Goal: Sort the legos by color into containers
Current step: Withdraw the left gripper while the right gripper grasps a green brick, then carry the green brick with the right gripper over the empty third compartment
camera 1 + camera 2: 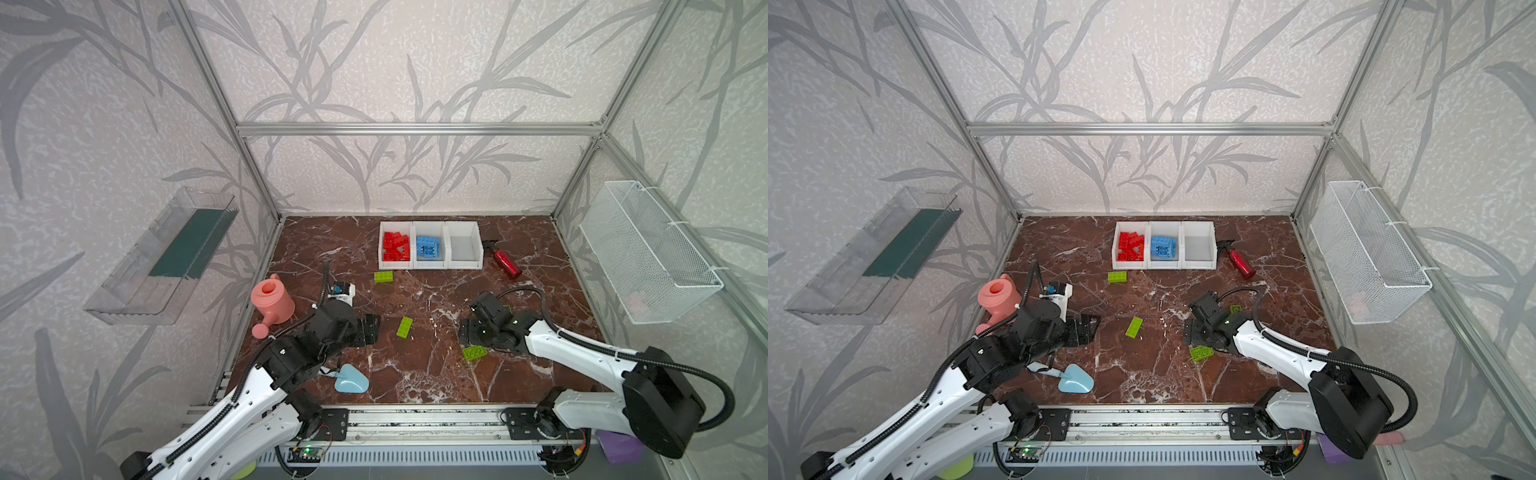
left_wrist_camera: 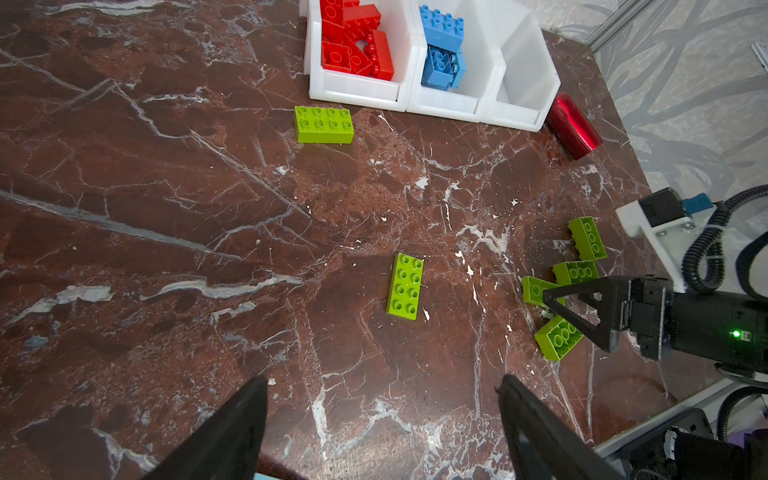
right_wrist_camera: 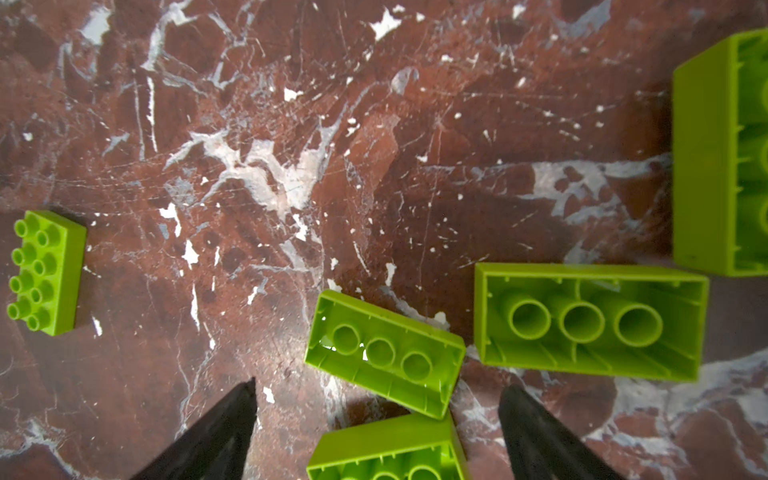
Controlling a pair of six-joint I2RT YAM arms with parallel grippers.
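Three white containers (image 1: 430,265) are joined in a row; one holds a heap of red legos (image 1: 397,246) and one a heap of blue legos (image 1: 428,246), each too overlapped for an exact count. Six lime-green legos (image 2: 405,286) lie on the tabletop (image 1: 415,374): two single and four in a cluster. One each of red bottle (image 1: 509,264), pink watering can (image 1: 272,303), light-blue scoop (image 1: 353,381), white wire basket (image 1: 652,249) and clear tray (image 1: 124,291).

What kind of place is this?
Likely a robot lab test cell: silver aluminium frame bars enclose a brown marble-patterned tabletop, and two white robot arms sit on a metal rail.
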